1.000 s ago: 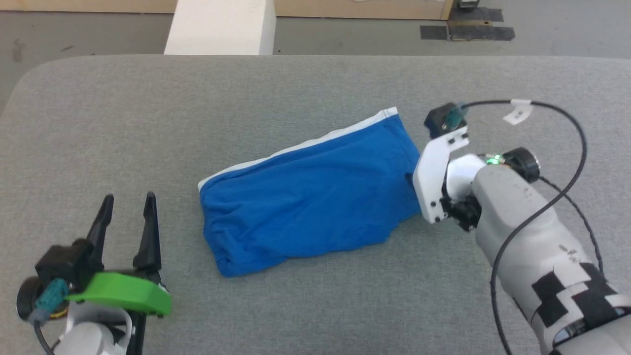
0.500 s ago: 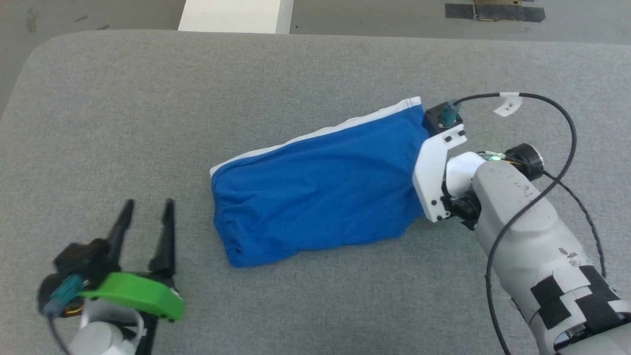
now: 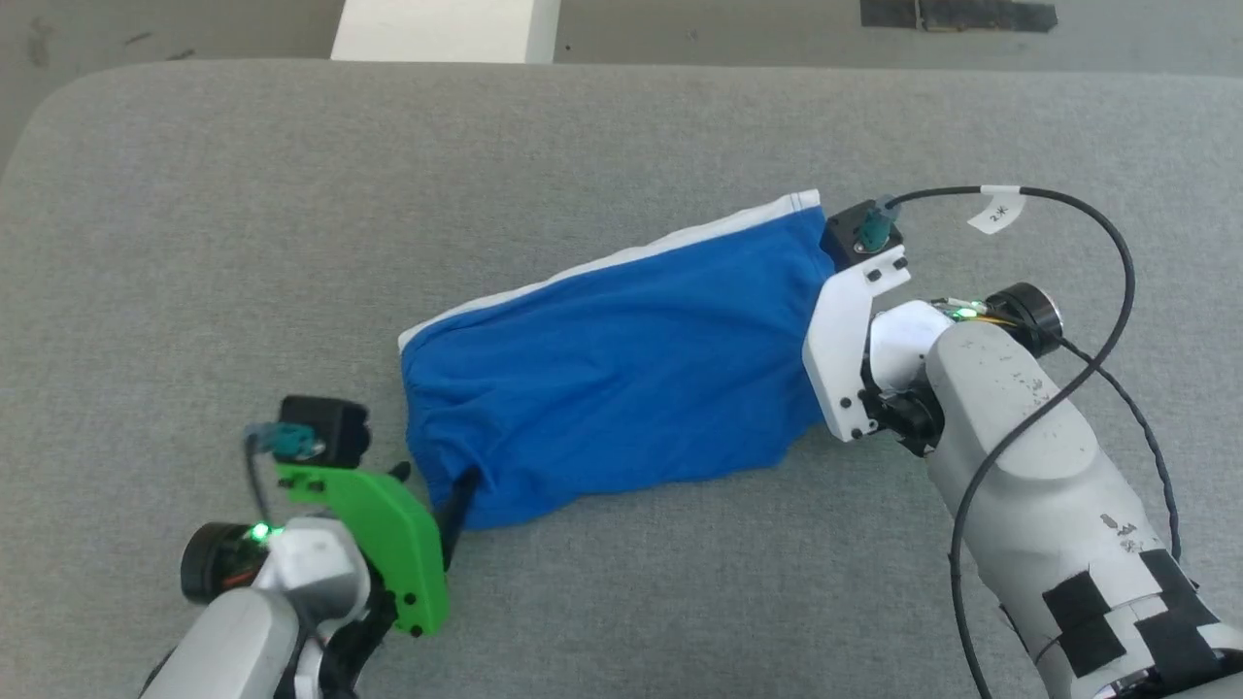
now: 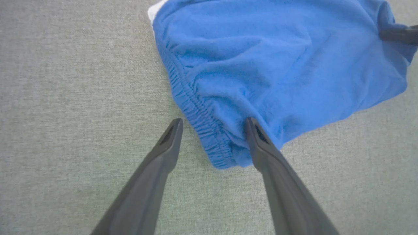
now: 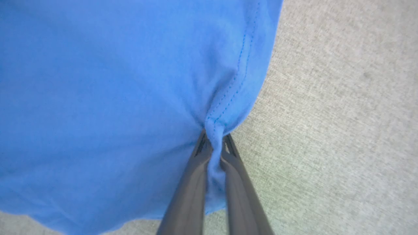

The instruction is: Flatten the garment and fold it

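The garment (image 3: 621, 379), royal-blue shorts with a white stripe along the far edge, lies half flat in the middle of the grey table (image 3: 243, 243). Its gathered waistband (image 4: 192, 107) faces my left arm. My left gripper (image 4: 213, 122) is open and straddles the near waistband corner, with the right finger (image 4: 261, 147) pressing on the fabric. In the head view the left gripper (image 3: 432, 482) sits at that same corner. My right gripper (image 5: 214, 143) is shut on a pinch of the garment (image 5: 98, 98) at its stitched hem. The right wrist's white bracket (image 3: 837, 349) hides those fingers in the head view.
The table's far edge and its rounded far-left corner (image 3: 58, 107) border a grey floor. A white block (image 3: 447, 29) stands just beyond that edge. A black cable (image 3: 1117, 262) loops over my right forearm. The other arm's finger (image 4: 398, 34) shows at the garment's far end.
My left arm moved forward and right until its open fingers reached the waistband corner. The right gripper closed on the hem. The head camera also shifted.
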Motion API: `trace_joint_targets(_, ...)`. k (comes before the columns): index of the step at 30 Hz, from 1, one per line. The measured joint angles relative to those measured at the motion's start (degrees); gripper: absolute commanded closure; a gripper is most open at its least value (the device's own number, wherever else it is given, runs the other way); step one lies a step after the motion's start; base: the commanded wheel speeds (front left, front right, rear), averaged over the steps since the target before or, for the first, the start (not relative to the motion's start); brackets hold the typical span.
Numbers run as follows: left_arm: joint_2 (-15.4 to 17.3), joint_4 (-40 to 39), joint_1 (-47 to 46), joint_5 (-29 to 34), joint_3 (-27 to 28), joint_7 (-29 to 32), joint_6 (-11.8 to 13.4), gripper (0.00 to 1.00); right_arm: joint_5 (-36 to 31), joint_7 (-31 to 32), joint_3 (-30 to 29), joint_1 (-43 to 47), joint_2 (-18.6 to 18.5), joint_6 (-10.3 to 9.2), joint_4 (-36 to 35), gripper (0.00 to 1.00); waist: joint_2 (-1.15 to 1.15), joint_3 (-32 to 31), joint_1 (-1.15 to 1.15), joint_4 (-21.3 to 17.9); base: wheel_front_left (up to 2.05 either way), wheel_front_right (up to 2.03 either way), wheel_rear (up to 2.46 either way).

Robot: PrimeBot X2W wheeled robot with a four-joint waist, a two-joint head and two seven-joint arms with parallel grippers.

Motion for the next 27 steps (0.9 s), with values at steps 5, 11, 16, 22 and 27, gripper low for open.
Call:
trace_joint_targets(5,0.4,4.2,-2.7,0.3,-2.0,3.8,0.3,0.00,-0.4,1.4,-0.1,1.1,0.0,0.01,-3.6,1.00,0.00,1.1,0.00,-0.7,0.00,0.00,0.00)
trace_joint_targets(11,-0.1,10.4,-4.9,-1.4,-2.5,6.0,-0.9,1.00,-0.5,2.9,0.0,2.6,0.1,0.01,-7.6,1.00,0.00,1.9,0.00,-2.1,0.00,0.00,0.00)
trace_joint_targets(16,-0.7,12.1,-4.9,-3.6,-1.6,5.4,-2.8,1.00,-0.5,3.4,-0.1,4.3,0.0,0.00,-10.0,1.00,0.00,1.6,0.00,-2.9,0.00,0.00,0.00)
trace_joint_targets(22,-0.7,12.4,-4.8,-5.5,-0.1,4.2,-3.4,1.00,-0.3,3.6,-0.4,6.6,-0.2,0.00,-12.6,1.00,0.00,0.0,0.00,-3.3,0.00,0.00,0.00)
trace_joint_targets(27,0.4,11.9,-4.8,-6.1,1.3,3.7,-3.4,1.00,0.1,4.2,-1.2,9.3,-0.3,0.00,-16.0,1.00,0.00,-2.2,0.00,-3.7,0.00,0.00,0.00)
